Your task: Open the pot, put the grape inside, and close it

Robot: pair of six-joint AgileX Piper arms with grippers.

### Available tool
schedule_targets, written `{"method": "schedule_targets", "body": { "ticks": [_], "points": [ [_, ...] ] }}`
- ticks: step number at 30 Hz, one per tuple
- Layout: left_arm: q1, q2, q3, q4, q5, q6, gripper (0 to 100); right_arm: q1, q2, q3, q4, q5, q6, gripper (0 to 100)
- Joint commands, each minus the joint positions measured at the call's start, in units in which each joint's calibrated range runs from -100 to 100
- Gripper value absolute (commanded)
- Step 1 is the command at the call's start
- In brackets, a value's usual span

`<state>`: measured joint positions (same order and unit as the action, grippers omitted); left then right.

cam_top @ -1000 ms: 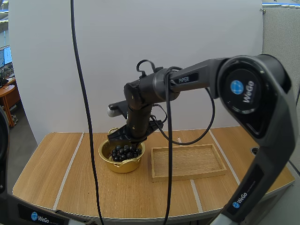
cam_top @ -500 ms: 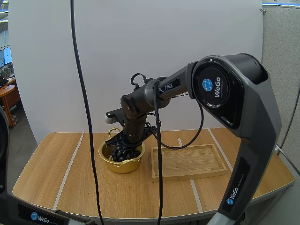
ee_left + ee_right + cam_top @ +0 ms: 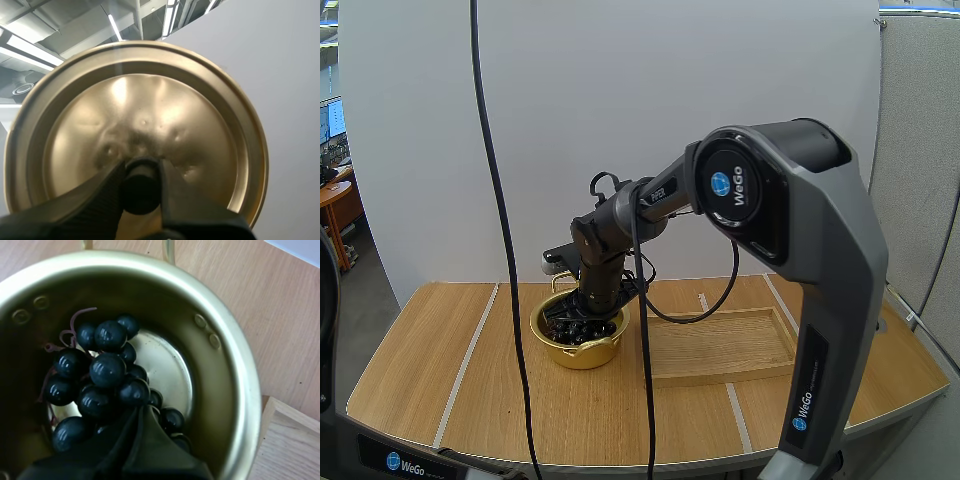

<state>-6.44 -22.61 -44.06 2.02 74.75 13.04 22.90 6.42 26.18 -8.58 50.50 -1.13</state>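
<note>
The gold pot (image 3: 582,354) stands uncovered on the table, left of the wooden tray (image 3: 720,345). My right gripper (image 3: 592,310) reaches down into it, and the dark bunch of grapes (image 3: 576,328) lies inside below the rim. In the right wrist view my gripper (image 3: 138,424) has its fingers pressed together on the bunch of grapes (image 3: 107,371), which rests on the floor of the pot (image 3: 235,365). In the left wrist view my left gripper (image 3: 142,174) is shut on the black knob (image 3: 141,192) of the gold lid (image 3: 150,105), held up off the table.
The wooden tray's corner (image 3: 285,440) lies just beside the pot. Bare tabletop (image 3: 440,360) stretches left of the pot and toward the front edge.
My right arm has come down and moved slightly left, lowering the grapes from just above the rim into the pot.
</note>
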Motion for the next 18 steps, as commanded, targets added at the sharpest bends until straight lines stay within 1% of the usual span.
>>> {"method": "schedule_targets", "body": {
  "ticks": [1, 8, 13, 18],
  "points": [
    [-0.19, -0.4, -0.6, 0.4, -2.0, -0.3, 0, 0.3, -0.4, -1.0, 0.1, 1.3, -0.4, 0],
    [-0.19, -0.4, -0.6, 0.4, -2.0, -0.3, 0, 0.3, -6.7, -6.6, 0.3, 11.7, -0.4, 0],
    [-0.19, -0.4, -0.6, 0.4, -2.0, -0.3, 0, 0.3, -13.6, -6.7, 0.3, 13.7, -0.4, 0],
    [-0.19, -0.4, -0.6, 0.4, -2.0, -0.3, 0, 0.3, -20.9, -6.7, 0.3, 20.8, -0.4, 0]
  ]
}}
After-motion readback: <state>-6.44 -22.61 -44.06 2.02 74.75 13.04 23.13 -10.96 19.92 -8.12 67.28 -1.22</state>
